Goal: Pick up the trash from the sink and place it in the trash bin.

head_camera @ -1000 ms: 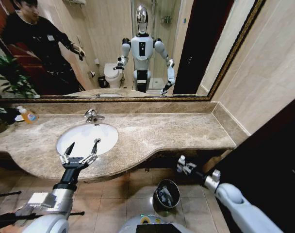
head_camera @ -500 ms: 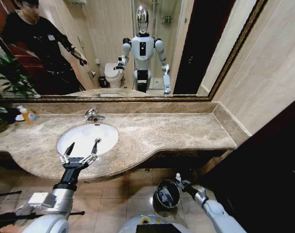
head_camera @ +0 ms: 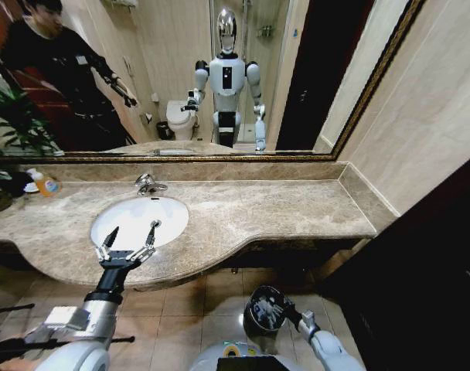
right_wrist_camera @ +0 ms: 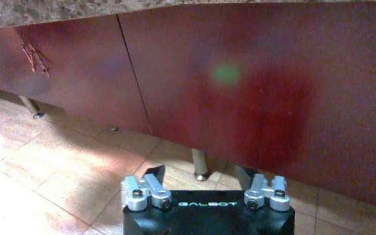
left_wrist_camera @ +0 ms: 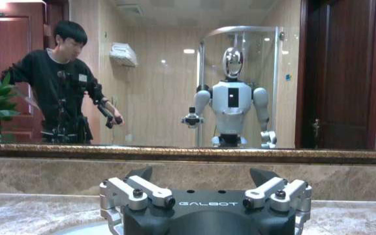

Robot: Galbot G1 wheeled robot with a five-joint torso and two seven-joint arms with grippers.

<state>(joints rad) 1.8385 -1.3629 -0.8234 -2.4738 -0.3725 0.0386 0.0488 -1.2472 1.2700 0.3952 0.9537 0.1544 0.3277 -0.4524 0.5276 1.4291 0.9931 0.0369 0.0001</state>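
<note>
The white oval sink [head_camera: 134, 218] is set in the beige marble top [head_camera: 281, 209]. My left gripper [head_camera: 133, 232] hovers over the basin's near edge, open, with nothing between its fingers; the left wrist view shows that gripper [left_wrist_camera: 202, 174] facing the mirror. On the floor below the counter stands the round black trash bin [head_camera: 264, 308], with pale bits of trash [head_camera: 261, 311] inside. My right gripper [head_camera: 287, 314] is low beside the bin's right rim. In the right wrist view this gripper [right_wrist_camera: 199, 172] is open and holds nothing, facing the vanity's front.
A chrome faucet [head_camera: 148, 184] stands behind the basin. An orange bottle [head_camera: 44, 184] and a plant [head_camera: 7, 147] are at the far left of the counter. A red-brown cabinet front [right_wrist_camera: 240, 88] on short legs closes the space under the counter. A dark panel [head_camera: 428, 255] rises on the right.
My right arm has dropped from just under the counter's edge to the bin's right side and drawn back toward me. The left arm has stayed still.
</note>
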